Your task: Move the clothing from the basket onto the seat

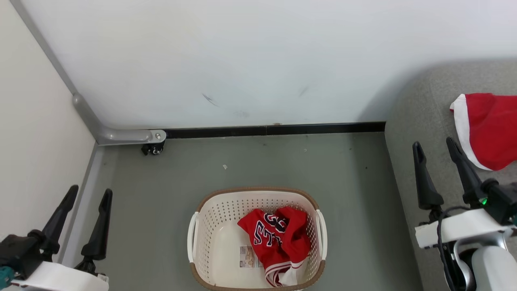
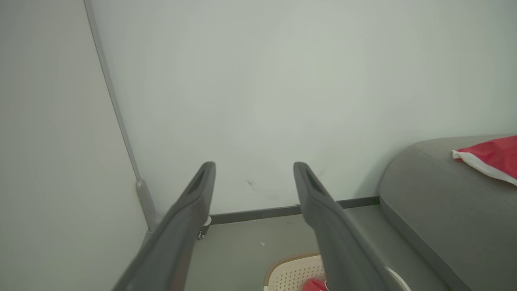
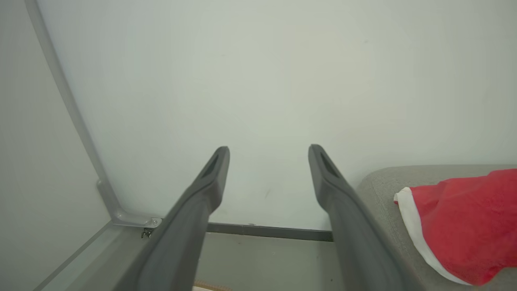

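both pairs of fingers are spread wide and hold nothing. the left fingers hang over the floor beside the basket, and the right fingers are at the edge of the seat. a plain red garment lies on the seat. the lettered jersey sits crumpled in the basket. i'd guess the arms are held apart to leave the basket clear for a reach.

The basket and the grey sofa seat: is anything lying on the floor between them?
No. In the head view, the strip of grey floor between the basket and the seat is bare.
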Controlling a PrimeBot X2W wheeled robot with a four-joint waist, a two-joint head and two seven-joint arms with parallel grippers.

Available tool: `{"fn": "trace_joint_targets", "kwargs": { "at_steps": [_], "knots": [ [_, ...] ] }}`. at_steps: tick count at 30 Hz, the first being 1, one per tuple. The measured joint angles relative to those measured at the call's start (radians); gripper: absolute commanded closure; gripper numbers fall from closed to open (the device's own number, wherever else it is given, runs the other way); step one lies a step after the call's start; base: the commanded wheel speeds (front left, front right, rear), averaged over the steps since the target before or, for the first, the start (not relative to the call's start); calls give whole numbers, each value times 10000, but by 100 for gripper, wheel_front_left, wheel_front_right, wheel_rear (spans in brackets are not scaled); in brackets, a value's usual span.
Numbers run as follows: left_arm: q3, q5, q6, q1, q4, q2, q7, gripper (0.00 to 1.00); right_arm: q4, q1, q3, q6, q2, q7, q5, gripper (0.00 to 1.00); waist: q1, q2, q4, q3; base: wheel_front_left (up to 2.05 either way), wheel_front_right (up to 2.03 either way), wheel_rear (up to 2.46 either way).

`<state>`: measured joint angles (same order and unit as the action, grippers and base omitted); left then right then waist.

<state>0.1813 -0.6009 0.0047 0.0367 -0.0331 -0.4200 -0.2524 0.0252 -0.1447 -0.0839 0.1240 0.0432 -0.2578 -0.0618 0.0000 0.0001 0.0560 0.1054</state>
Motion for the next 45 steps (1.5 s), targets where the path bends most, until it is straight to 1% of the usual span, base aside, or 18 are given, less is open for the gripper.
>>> {"fn": "trace_joint_targets", "kwargs": {
  "at_steps": [6,12,17,27,34,45],
  "knots": [
    [-81,339,-88,-327,198,171,0,0,-405,732,-42,0,-15,0,-121,0,0,0,7,-365,0,0,0],
    [-153,675,-178,-711,251,470,0,0,-566,1369,-228,0,-33,0,-282,0,0,0,-20,-687,0,0,0],
    [-184,871,-261,-973,274,723,0,0,-713,1691,-242,-2,-48,0,-422,0,0,0,-61,-921,0,0,0],
    [-353,1177,-345,-1412,391,1051,0,0,-871,2299,-192,-2,-58,0,-424,0,0,0,-136,-1285,0,0,0],
    [-464,1384,-359,-1660,408,1152,0,0,-1068,2540,-194,-2,-65,0,-426,0,0,0,-128,-1401,0,0,0],
    [-663,1561,-529,-1715,330,1348,0,0,-1229,2692,-92,-2,-71,0,-514,0,0,0,-64,-1326,0,0,0]
  ]
}}
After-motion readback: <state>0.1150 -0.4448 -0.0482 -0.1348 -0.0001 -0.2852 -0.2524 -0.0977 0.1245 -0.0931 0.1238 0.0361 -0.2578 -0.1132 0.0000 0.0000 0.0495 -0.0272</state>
